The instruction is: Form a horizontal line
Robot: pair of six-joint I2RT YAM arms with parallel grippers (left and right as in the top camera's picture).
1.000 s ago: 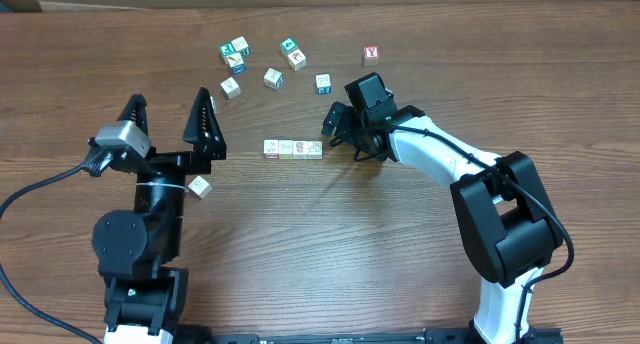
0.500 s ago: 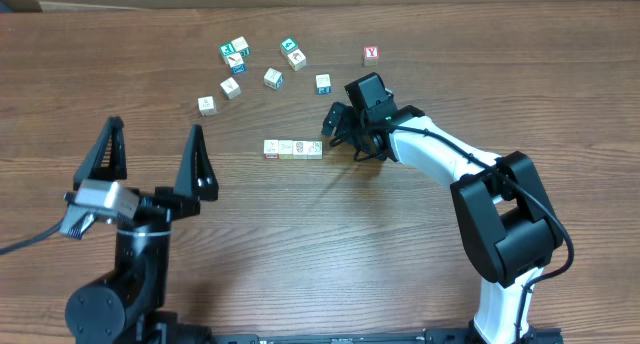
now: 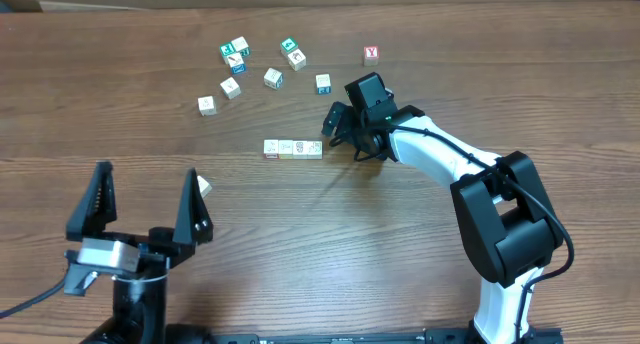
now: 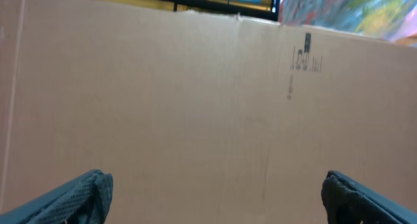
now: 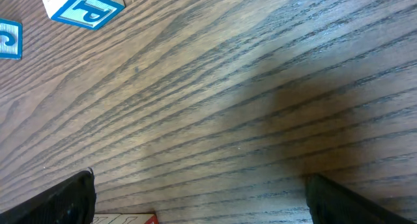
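The row of four pale cubes (image 3: pixel 293 149) lay touching side to side mid-way across the wooden table (image 3: pixel 330 234). The right gripper (image 3: pixel 343 136) hung just beside its right end, jaws spread wide, holding nothing. The left gripper (image 3: pixel 147 174), equally wide, stood well apart toward the front.

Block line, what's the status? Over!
Left gripper open, empty. Right gripper open, beside the line. Line: four cubes touching. Nothing blocking it.

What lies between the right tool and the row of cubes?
Nothing. In the overhead view, only bare table separates the open right tool from the right end of the row of cubes.
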